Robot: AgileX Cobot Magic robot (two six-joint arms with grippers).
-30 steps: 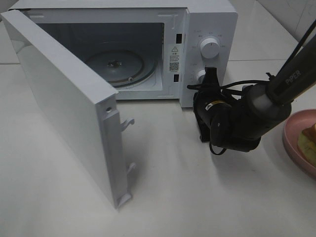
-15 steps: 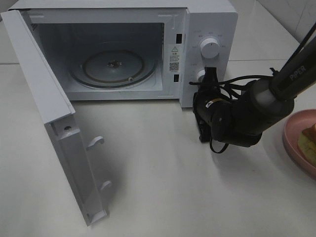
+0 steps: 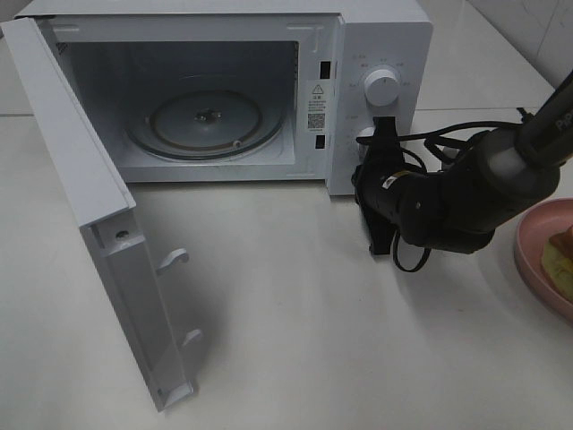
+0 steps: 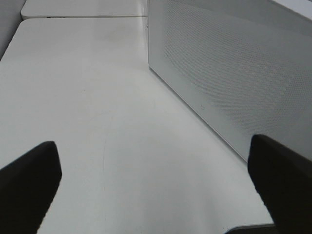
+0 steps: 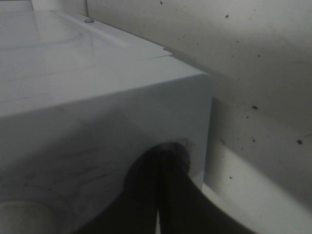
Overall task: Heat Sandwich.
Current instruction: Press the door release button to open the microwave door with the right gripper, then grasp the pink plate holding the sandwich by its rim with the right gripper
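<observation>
The sandwich, white bread with a tan crust over a pale filling, lies on a round pink plate at the right edge of the exterior view, partly cut off. The white microwave stands at the back with its door swung wide to the left and its glass turntable bare. My right gripper is shut with nothing in it, its tip against the control panel by the lower knob. The right wrist view shows its dark fingers pressed together at the microwave's corner. My left gripper is open over bare table and does not appear in the exterior view.
A white panel with fine dotted mesh stands close beside my left gripper. The upper knob sits above my right gripper. The door's two latch hooks stick out toward the table's middle. Cables trail from the right arm.
The microwave door has swung from half open to wide open on the left. My right arm has drawn slightly to the right, its gripper still by the lower knob.
</observation>
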